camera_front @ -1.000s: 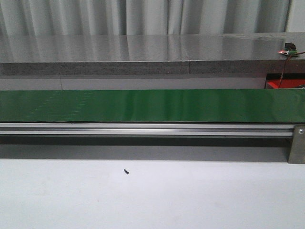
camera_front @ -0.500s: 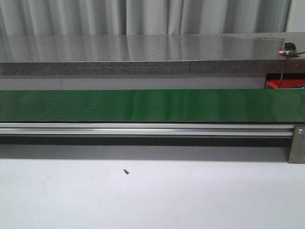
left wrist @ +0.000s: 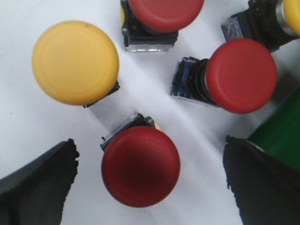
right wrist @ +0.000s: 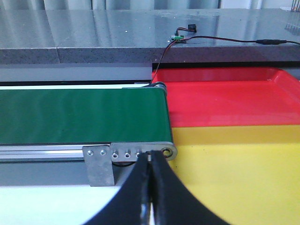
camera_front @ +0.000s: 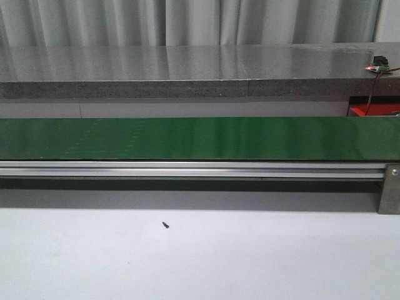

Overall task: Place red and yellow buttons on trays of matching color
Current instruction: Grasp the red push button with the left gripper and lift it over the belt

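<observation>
Nothing solid has shifted in the front view over the last second; only the faint pale markings on the green conveyor belt (camera_front: 200,138) have slid a little to the right. I see the belt running across the frame on its aluminium rail (camera_front: 187,169), a small dark screw (camera_front: 165,225) lying on the white table (camera_front: 250,262) in front of it, and a sliver of the red tray (camera_front: 369,110) at the far right. Neither arm shows there.

From the left wrist I look straight down on a cluster of buttons. My left gripper (left wrist: 150,180) is spread wide, its dark fingers (left wrist: 40,185) either side of a red button (left wrist: 140,165), gripping nothing. A yellow button (left wrist: 75,62) stands just beside it, with two more red buttons (left wrist: 241,75) (left wrist: 165,13) beyond, and what looks like another yellow cap at the frame's corner.

From the right wrist, my right gripper (right wrist: 151,173) is held level and low, its fingers pressed together on nothing. It faces the conveyor's end bracket (right wrist: 98,164), with the red tray (right wrist: 225,98) and yellow tray (right wrist: 243,173) side by side, touching.
</observation>
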Available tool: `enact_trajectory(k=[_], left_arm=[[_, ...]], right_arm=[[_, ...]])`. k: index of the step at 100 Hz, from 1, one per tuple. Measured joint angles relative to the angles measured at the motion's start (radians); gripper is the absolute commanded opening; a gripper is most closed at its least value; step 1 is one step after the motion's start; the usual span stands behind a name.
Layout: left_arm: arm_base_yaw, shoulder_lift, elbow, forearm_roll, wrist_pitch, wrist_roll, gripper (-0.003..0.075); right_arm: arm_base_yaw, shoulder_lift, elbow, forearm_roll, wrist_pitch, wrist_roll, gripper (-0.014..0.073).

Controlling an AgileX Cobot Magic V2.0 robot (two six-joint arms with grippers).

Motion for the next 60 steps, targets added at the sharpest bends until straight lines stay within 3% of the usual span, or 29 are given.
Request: enact_trajectory(k=[19,28,35,60], left_arm=[[0.000,0.008,0.000,0.000,-0.009,0.000,0.0251],[0.000,0.008,0.000,0.000,-0.010,0.000,0.0155],[0.000,0.008,0.000,-0.002,-0.010,0.000,0.0124],[0.000,-0.015,0.000,-0.004,0.027,0.000,0.0122]], right_arm=[[0.000,0.000,0.000,0.000,0.000,0.000,-0.0123],[0.000,0.000,0.000,0.000,0.000,0.000,-0.0123],[0.000,0.000,0.000,0.000,0.000,0.000,-0.0123],[0.000,0.000,0.000,0.000,0.000,0.000,-0.0123]])
